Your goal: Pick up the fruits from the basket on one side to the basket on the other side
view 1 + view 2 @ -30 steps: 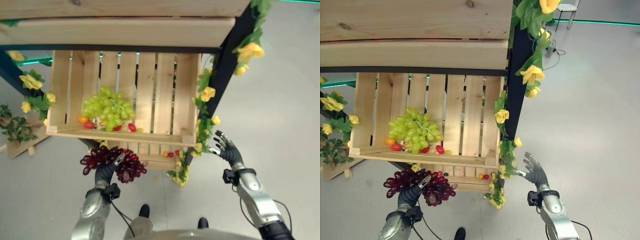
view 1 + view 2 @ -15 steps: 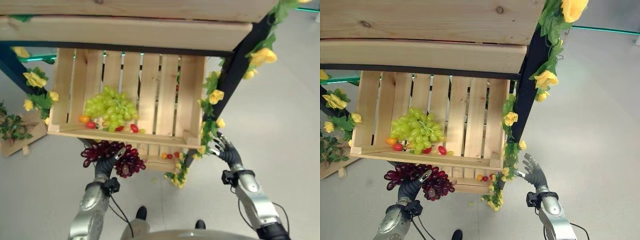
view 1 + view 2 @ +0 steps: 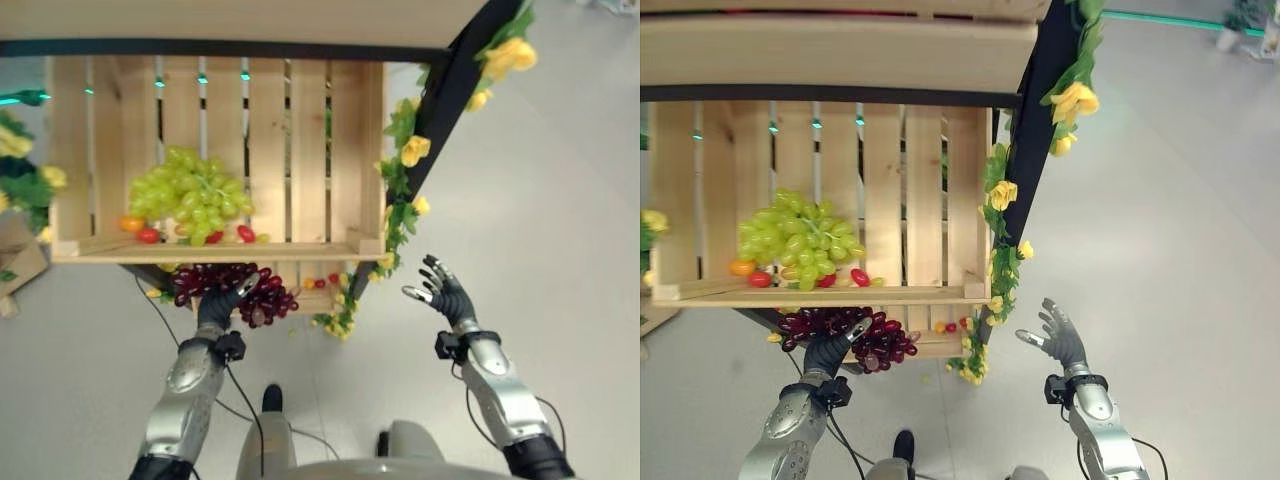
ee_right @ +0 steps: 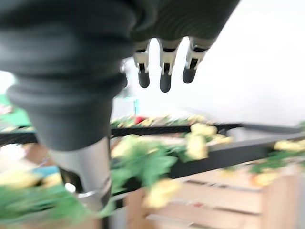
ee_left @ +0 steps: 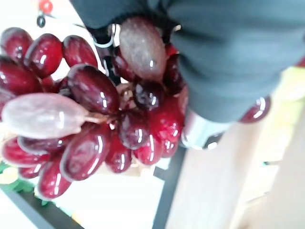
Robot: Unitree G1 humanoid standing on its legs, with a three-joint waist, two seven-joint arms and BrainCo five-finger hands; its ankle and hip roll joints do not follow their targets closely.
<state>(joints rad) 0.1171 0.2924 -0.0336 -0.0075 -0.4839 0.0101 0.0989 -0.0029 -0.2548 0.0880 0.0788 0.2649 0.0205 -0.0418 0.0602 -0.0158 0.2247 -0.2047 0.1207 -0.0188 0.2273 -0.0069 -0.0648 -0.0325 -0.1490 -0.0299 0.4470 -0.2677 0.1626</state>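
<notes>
Holding: left hand (image 3: 218, 308) grips red grapes (image 3: 262, 296) below the crate's (image 3: 300, 150) near edge.
Right hand (image 3: 445, 297): released, right of the crate.
Left wrist view: shiny grapes close up.

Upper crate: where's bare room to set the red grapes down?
Upper crate: bare slats right of the green grapes, up to its right wall. Crowded at the front left, with small fruits by the front rail. Left hand holds the red grapes just below.
</notes>
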